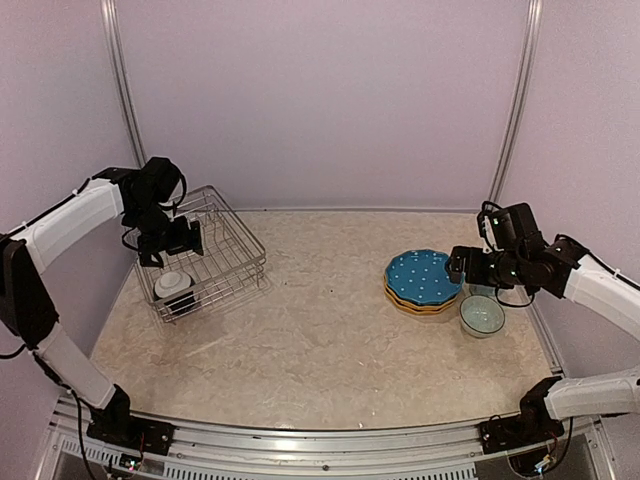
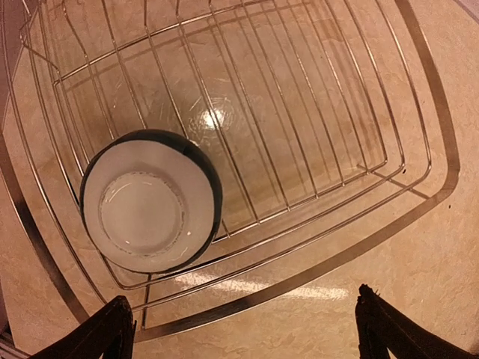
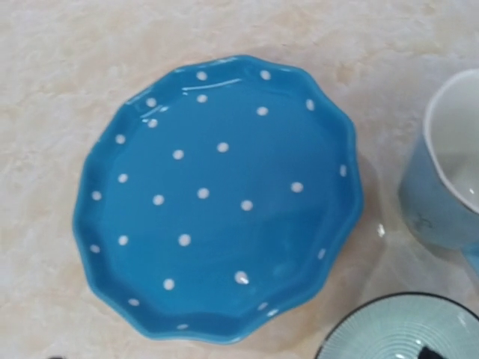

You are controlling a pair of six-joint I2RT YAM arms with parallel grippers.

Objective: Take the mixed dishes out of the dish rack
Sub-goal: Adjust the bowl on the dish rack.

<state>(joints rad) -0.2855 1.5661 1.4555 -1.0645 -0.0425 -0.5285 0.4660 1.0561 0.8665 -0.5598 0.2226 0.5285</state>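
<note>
The left gripper is closest. Its two dark fingers are spread wide with nothing between them. Just past them, at 8 o'clock in the dish rack, sits one bowl. It is small and white with a dark band. It looks hard, smooth and slippery, and it could break, so I would pinch its rim gently. At 3 o'clock on the table, the right gripper hangs by the blue plate. Its fingers are wide open.

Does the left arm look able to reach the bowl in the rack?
Probably yes: the open left end effector hangs just above the bowl, and nothing else in the rack covers it.
</note>
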